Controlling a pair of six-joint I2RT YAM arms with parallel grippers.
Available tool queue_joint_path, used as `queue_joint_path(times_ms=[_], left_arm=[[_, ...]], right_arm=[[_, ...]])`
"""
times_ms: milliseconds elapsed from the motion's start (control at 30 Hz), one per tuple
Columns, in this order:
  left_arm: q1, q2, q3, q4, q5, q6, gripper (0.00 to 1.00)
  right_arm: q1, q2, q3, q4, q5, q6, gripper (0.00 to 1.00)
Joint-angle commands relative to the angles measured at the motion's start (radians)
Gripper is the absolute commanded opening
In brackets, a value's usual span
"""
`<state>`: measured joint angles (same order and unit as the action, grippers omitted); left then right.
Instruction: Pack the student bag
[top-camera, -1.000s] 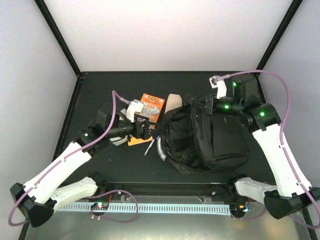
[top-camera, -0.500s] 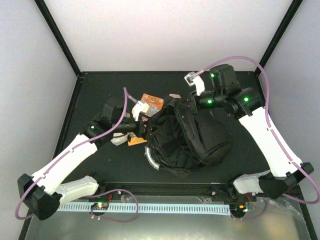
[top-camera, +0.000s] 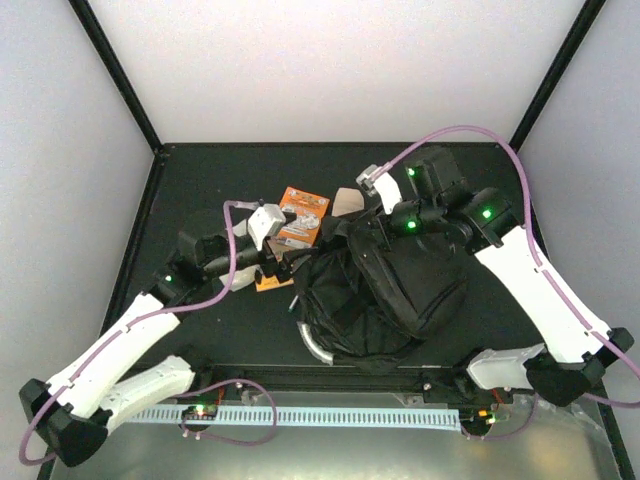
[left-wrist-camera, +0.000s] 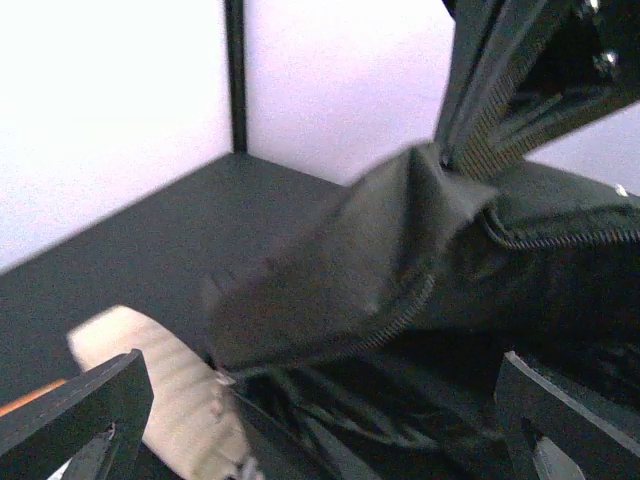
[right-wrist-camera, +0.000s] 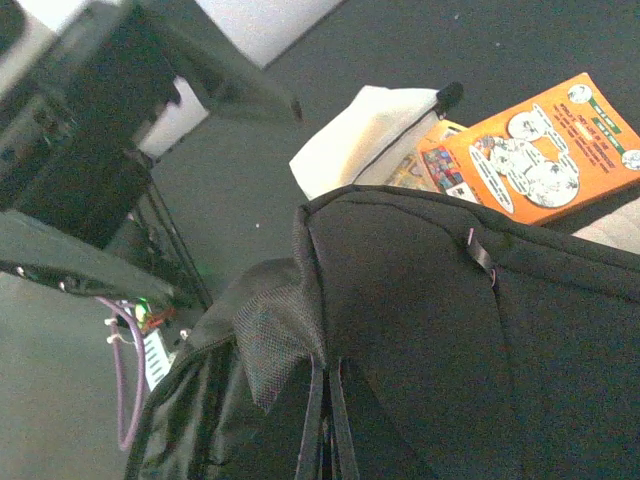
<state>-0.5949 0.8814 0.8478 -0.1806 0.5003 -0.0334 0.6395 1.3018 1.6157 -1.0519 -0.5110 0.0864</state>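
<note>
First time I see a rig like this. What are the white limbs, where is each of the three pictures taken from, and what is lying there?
The white limbs are two robot arms at the near edge of a black table, each ending in a two-finger gripper. The wide picture is from a fixed camera above and behind them; the other two from a camera on each wrist. In the middle lies the student bag, a large black backpack. Beyond it lie an orange booklet and a whitish pouch. The left gripper is at the bag's left edge; its wrist view shows its fingers wide apart, a bag flap ahead, so it holds nothing. The right gripper is at the bag's far edge; its grip cannot be told.
</note>
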Motion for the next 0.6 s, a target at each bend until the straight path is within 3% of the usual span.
queue_joint_path(times_ms=[0,133,567], left_arm=[[0.005,-0.027,0.013,0.081,-0.081,0.187,0.96],[0.000,-0.020,-0.011,0.139,0.033,0.295,0.96],[-0.082,0.098,0.038,0.165,0.162,0.425,0.85]], right_arm=[[0.047,-0.025,-0.002,0.002,0.118,-0.019,0.02],[0.059,-0.031,-0.011,0.008,0.104,-0.030,0.02],[0.154,-0.039,-0.025,0.024,0.109,-0.062,0.03]])
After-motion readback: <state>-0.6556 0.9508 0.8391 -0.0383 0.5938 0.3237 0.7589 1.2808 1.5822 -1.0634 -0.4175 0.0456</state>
